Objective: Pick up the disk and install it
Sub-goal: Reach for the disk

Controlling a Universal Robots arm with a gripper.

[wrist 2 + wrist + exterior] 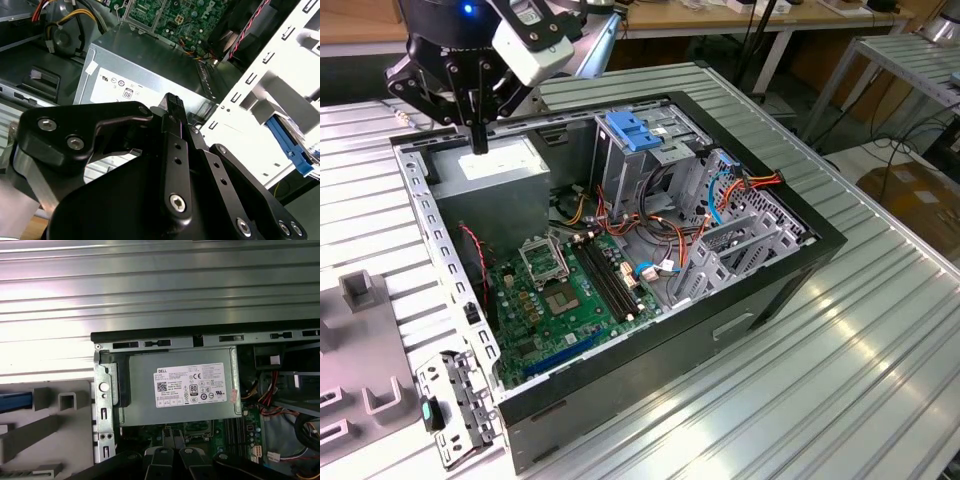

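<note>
I have the arm (460, 50) over the back corner of the open computer case (790, 262), at the exterior view's left. Its jaws point straight down at the grey power-supply box (495, 165) and hang just above its white sticker. I can't be sure from here whether there is a sliver of air between them. The jaws are closed up, pad against pad, with nothing held between them. In both wrist views I look past the black linkages onto the bare top of that box. The disk (290, 145) is outside the case. In the second wrist view I catch its blue side bracket and a bit of pale label beyond the case's slotted metal edge, next to a grey block. In the first wrist view the disk (15, 400) shows as a blue strip, mostly cut off, lying by the grey fixture (55, 407) on the ribbed metal worktop (150, 285). It sits near the case wall closest to the power supply and apart from the jaws. Inside the case the green motherboard (560, 290) lies flat on the floor. A blue latch piece (630, 130) tops the upright metal cage (620, 180) in the middle, and red and orange cables (665, 235) run between the cage and the grey brackets on the exterior view's right.
</note>
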